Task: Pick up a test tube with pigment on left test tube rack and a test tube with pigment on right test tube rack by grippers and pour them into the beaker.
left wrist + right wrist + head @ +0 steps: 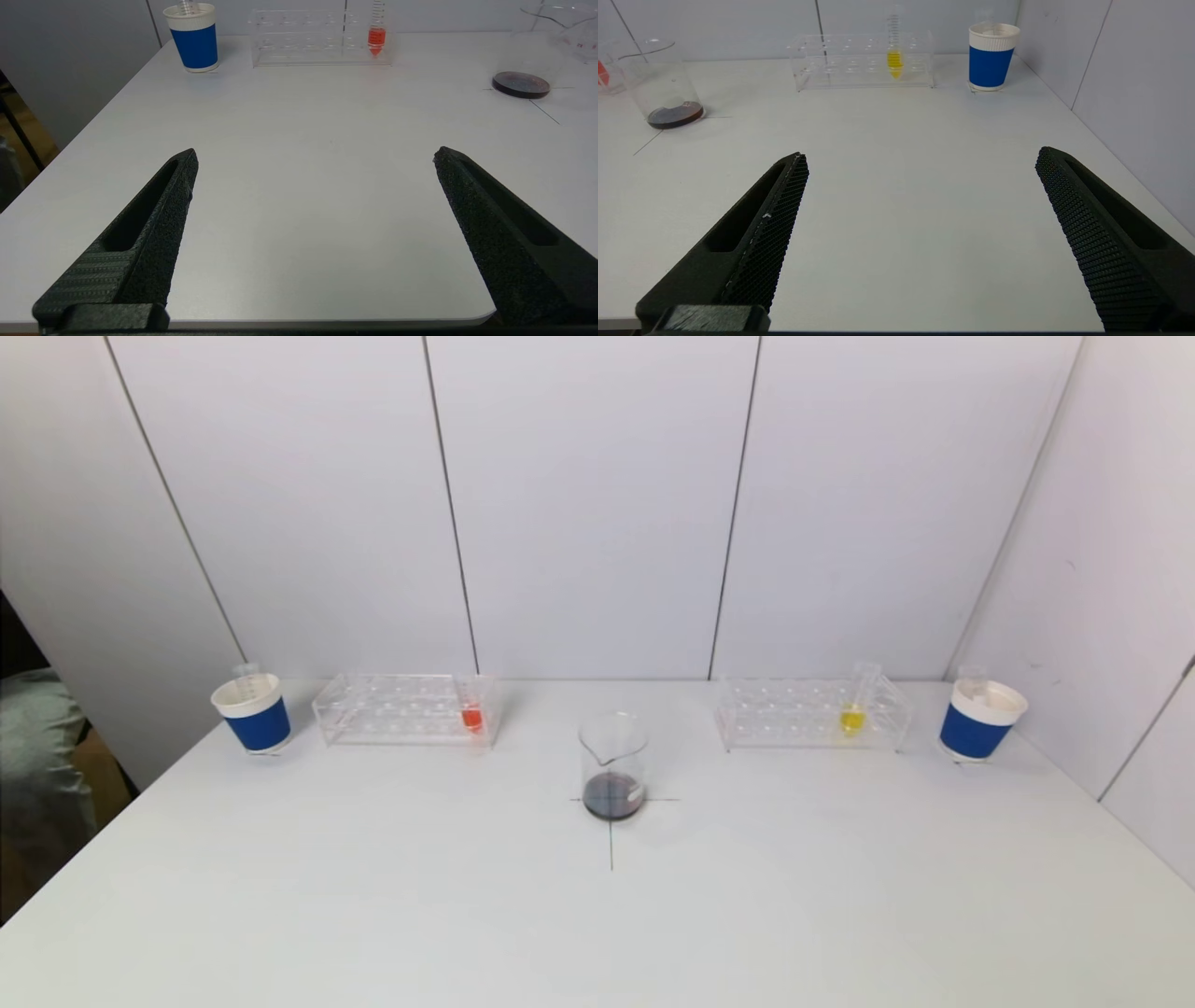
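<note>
While neither arm shows in the head view, both wrist cameras tell me where I stand: the left gripper (315, 156) and the right gripper (922, 156) hang over the near edge of the table (373, 896), each with fingers spread wide and holding nothing.

From the beaker (613, 765) at the centre cross, the left test tube rack (406, 709) lies at about ten o'clock, with the orange-pigment tube (471, 714) in its end nearest the beaker. The right test tube rack (812, 714) sits at about two o'clock, the yellow-pigment tube (854, 709) toward its outer end. A blue paper cup (254, 714) stands to the left of the left rack and another blue cup (976, 721) to the right of the right rack, each with an empty-looking tube in it. The beaker already holds a dark puddle.

My worries from here: the racks are clear acrylic and light, so a finger clipping a wall could drag the whole rack. The tubes are slim and smooth; a pinch off-centre may tilt one and slop pigment. Both arms converging on the narrow beaker could collide or tip it.
</note>
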Robot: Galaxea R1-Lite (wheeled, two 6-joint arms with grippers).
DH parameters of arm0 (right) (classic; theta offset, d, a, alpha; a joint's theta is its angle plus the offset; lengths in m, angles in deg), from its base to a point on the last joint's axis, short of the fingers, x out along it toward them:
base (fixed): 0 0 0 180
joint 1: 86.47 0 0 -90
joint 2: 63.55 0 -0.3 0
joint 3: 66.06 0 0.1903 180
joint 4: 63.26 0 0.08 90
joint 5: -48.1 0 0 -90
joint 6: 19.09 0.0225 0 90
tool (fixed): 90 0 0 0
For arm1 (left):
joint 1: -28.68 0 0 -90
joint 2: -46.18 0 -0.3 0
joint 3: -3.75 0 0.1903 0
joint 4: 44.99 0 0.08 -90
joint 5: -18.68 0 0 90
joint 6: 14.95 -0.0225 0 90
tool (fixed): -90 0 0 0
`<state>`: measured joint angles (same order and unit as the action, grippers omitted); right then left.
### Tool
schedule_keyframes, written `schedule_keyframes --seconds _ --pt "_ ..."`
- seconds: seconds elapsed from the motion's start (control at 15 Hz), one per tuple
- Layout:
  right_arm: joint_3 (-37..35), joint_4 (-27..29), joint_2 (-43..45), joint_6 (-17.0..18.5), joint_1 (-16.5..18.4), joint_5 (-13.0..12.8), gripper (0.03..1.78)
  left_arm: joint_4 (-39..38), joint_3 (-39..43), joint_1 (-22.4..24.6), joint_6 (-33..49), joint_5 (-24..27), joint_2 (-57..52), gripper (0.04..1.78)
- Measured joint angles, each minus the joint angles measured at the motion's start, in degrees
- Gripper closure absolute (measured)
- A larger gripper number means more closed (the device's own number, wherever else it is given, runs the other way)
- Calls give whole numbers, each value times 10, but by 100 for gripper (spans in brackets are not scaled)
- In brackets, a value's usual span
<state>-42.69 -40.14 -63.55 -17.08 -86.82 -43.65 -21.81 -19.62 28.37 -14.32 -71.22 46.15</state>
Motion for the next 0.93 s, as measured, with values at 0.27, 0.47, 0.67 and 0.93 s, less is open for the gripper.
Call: schedule_keyframes --seconds 0.27,0.47,0.67,0.93 --pt "0 0 0 0 0 0 4 -1 0 0 -6 0 0 6" --pt "0 0 0 0 0 0 4 -1 0 0 -6 0 0 6" --pt "0 0 0 0 0 0 4 -1 0 0 -7 0 0 6" --pt "0 0 0 -1 0 0 4 -1 0 0 -6 0 0 6"
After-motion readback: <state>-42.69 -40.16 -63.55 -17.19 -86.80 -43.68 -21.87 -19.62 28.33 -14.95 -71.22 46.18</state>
